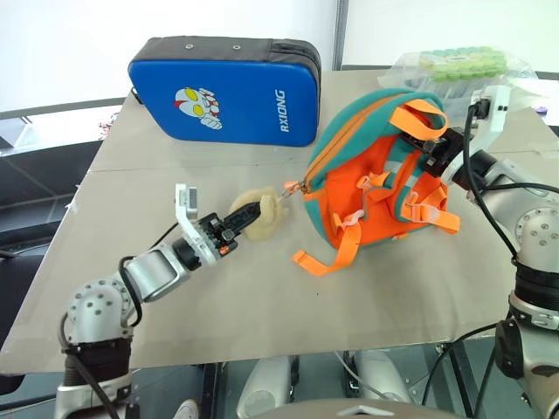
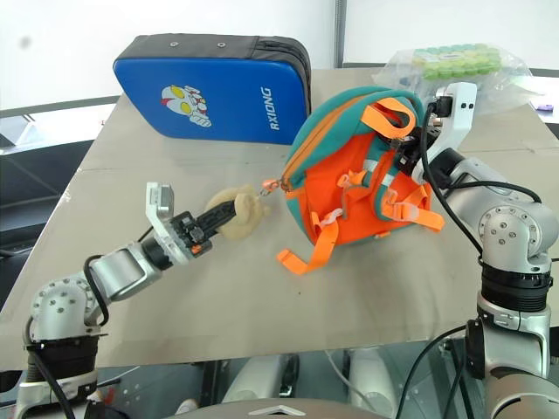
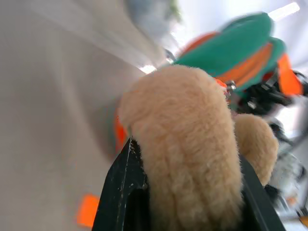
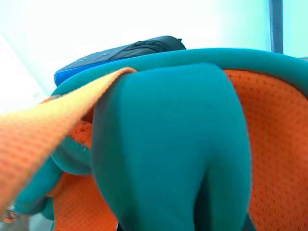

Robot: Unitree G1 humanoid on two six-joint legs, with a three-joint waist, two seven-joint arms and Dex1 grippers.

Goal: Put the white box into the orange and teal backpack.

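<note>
The left hand (image 3: 192, 202) presses its two black fingers (image 3: 122, 192) on the tan plush charm (image 3: 187, 144), with the orange and teal backpack (image 3: 231, 48) behind it on the grey worktop (image 3: 53, 120).

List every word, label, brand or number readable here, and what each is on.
"RXIONG": white letters running vertically on the front of the blue case, beside a cartoon figure print.
Nothing else is readable: no text shows on the backpack, the plush charm or the clear container of green items.
</note>
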